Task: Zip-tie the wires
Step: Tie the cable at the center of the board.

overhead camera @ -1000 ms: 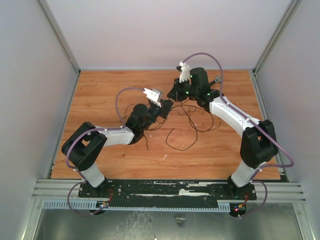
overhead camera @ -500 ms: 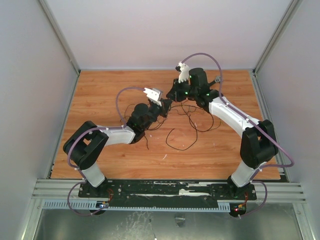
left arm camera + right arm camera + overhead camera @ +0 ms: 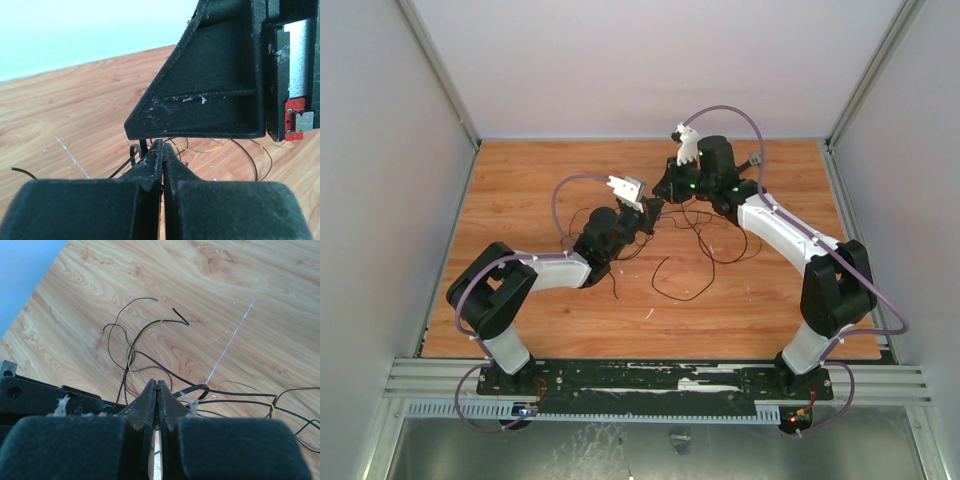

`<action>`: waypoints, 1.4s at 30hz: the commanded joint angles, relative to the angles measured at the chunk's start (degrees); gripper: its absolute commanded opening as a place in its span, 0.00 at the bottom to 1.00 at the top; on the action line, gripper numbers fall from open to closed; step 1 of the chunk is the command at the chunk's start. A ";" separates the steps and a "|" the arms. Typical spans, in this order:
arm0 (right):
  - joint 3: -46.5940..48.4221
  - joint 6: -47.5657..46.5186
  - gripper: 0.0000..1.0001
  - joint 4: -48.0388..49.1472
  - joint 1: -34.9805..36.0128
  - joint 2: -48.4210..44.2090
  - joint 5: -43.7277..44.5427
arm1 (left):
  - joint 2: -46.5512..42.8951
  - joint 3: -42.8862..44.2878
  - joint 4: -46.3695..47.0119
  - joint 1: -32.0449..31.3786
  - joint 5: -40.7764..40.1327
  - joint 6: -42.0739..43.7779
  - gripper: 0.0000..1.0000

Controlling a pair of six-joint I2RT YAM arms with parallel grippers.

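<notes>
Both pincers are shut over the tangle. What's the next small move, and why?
Probably ease the left pincer slowly away from the right pincer: both are shut tip to tip above the wires, and a black strip, likely the zip tie, curls there. Their grip is hidden.

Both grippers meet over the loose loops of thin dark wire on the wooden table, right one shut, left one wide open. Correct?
The left gripper is shut, not wide open: the left wrist view shows its fingers pressed together. The rest holds: the right gripper is shut too, and both meet over the loose loops of thin dark wire on the wooden table.
</notes>
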 commanded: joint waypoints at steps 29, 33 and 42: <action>4.28 0.47 0.00 -0.74 0.32 1.28 1.28 | -9.07 -3.62 -2.24 0.04 -2.97 2.58 0.39; 4.20 0.47 0.00 -0.84 0.23 0.82 1.28 | -6.80 -1.72 -2.90 0.19 -3.80 3.77 0.39; 4.04 0.51 0.00 -0.95 0.29 0.35 0.97 | -3.08 2.74 -5.53 1.17 -4.69 4.21 0.38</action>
